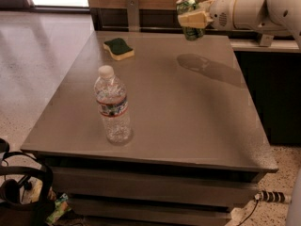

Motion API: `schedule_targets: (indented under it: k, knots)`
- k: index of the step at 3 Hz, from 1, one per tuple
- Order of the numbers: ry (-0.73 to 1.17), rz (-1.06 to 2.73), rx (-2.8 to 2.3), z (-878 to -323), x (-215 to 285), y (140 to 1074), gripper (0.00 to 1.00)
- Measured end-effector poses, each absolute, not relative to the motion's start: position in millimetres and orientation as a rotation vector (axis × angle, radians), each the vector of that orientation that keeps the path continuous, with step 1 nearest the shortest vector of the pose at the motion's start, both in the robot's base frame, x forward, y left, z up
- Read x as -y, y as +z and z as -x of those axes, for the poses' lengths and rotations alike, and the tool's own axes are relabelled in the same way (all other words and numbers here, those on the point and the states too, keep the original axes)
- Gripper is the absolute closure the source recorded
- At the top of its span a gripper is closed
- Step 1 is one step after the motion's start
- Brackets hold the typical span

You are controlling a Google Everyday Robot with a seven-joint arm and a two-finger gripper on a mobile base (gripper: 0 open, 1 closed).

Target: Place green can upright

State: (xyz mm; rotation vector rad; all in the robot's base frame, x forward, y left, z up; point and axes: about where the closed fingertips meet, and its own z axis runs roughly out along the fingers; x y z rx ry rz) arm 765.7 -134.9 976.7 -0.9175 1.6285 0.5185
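The green can (189,16) is dark green with a shiny silver top and pale markings. It hangs in the air above the far right part of the grey table (188,126), close to upright, slightly tilted. My gripper (193,19) comes in from the right on a white arm (249,11) and is shut on the can, with a cream finger (190,19) across its middle. The can's shadow lies on the table below it.
A clear plastic water bottle (112,106) stands upright at the table's front left. A green-and-yellow sponge (118,48) lies at the far left. A wooden wall and ledge run behind the table. Bags and cables lie on the floor at the front left.
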Motion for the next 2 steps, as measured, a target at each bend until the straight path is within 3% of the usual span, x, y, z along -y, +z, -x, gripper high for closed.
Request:
schedule_targets:
  k: [2]
  knots:
    - [0.669,0.861,-1.481,-748.2,140.1,952.7,1.0]
